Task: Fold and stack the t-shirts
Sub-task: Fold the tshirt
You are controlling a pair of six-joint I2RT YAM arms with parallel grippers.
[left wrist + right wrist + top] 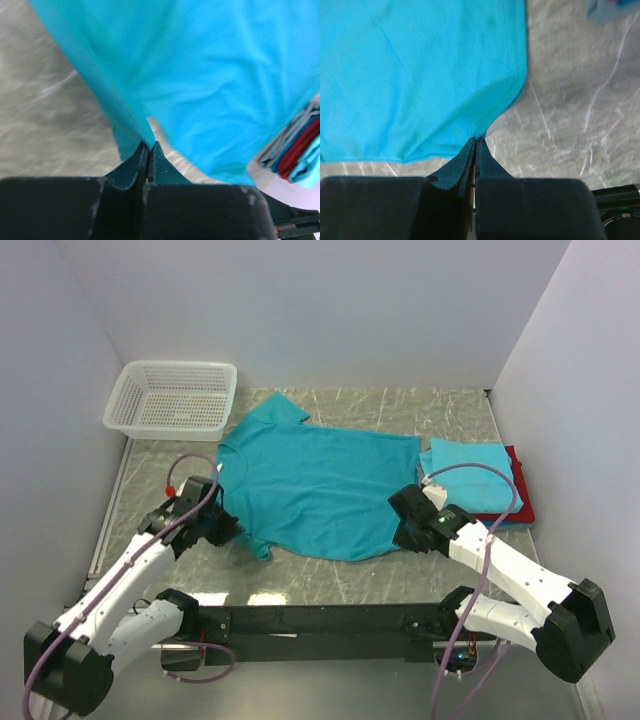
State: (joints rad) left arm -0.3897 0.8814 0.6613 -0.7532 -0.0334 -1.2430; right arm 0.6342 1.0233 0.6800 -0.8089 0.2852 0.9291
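Arm bases sit nearest, at 6 o'clock of the top view. Teal t-shirt (pixel 320 490) lies flat mid-bench, collar toward 9 o'clock, hem toward 3. Left tool (pixel 228 527) is at its near sleeve, about 8 o'clock of the shirt. Right tool (pixel 405 532) is at the near hem corner, about 4 o'clock. Folded stack (pixel 478 468) sits at 3 o'clock, just beside the hem: light blue on top, red and blue edges showing beneath. White mesh basket (pixel 175 400) is at 10 o'clock on the bench (pixel 450 410), apart from the shirt.

Left wrist view: left tool (pixel 148 149) is pressed together, pinching a thin bit of the teal sleeve edge. Cloth rises from the tips toward 12. Stack is visible at 4 o'clock.

Right wrist view: right tool (pixel 475 142) is pressed together on the hem corner of the shirt, with only the very edge between the tips. Bare marble bench fills 3 o'clock.

My read: both corners are gripped, and the fold away from the arms comes next.

Risks:
- Both bites are shallow, so tension between the arms could pull the cloth out.
- I can't tell whether each pinch holds both layers. If only one, the under layer stays down and the fold bunches.
- Uneven lift or travel between the arms skews the fold line.
- The hem is close to the stack, so a sideways drag could knock it askew.
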